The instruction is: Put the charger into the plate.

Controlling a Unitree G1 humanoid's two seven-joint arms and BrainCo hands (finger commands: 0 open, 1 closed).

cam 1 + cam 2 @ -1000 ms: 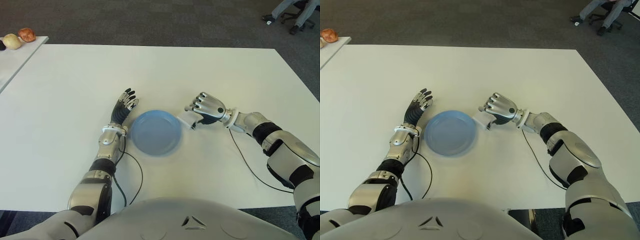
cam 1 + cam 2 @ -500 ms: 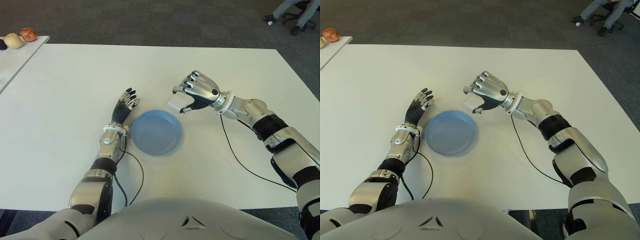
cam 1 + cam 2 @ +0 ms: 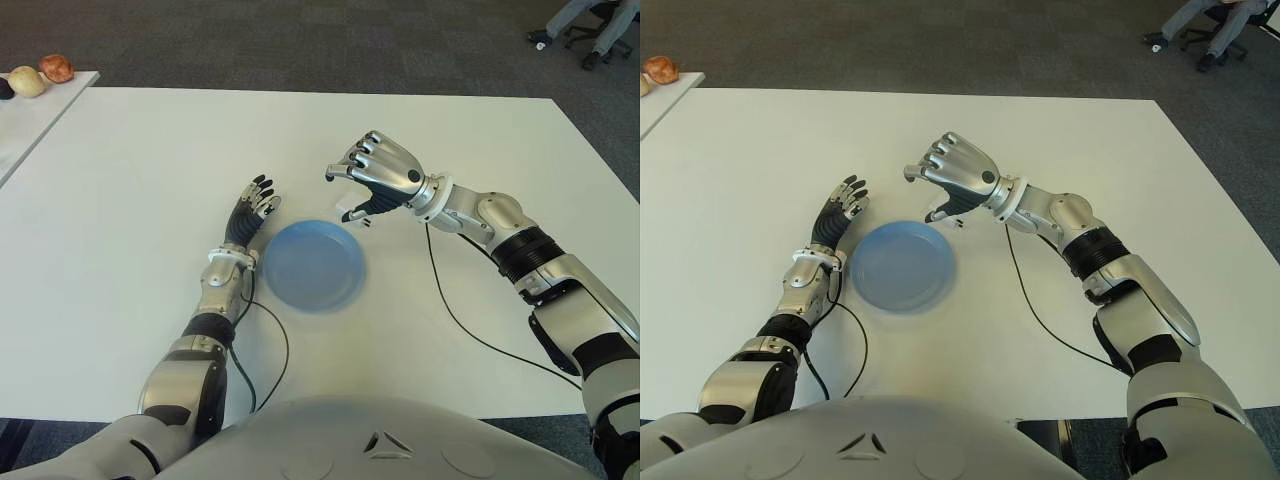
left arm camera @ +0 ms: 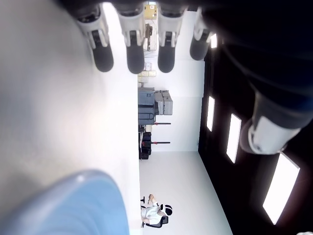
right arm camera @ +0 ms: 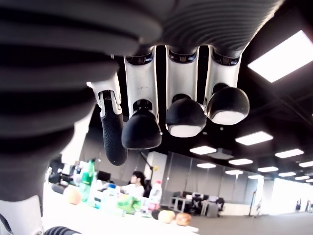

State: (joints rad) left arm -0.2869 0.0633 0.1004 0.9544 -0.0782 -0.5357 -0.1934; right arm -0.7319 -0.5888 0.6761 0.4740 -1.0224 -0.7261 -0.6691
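While the left hand (image 3: 250,215) shows just left of the plate (image 3: 270,285) with its fingers straight and holding nothing, all the work falls to 1 hand. The right hand (image 3: 375,178) hangs above the table (image 3: 150,150) just past the plate's far right rim, fingers empty over a small white piece on the table, apparently the charger (image 3: 353,213); its wrist view shows nothing held. To do this well, I would pick the piece up, bring it over the plate's middle, lower close, then uncurl slowly.
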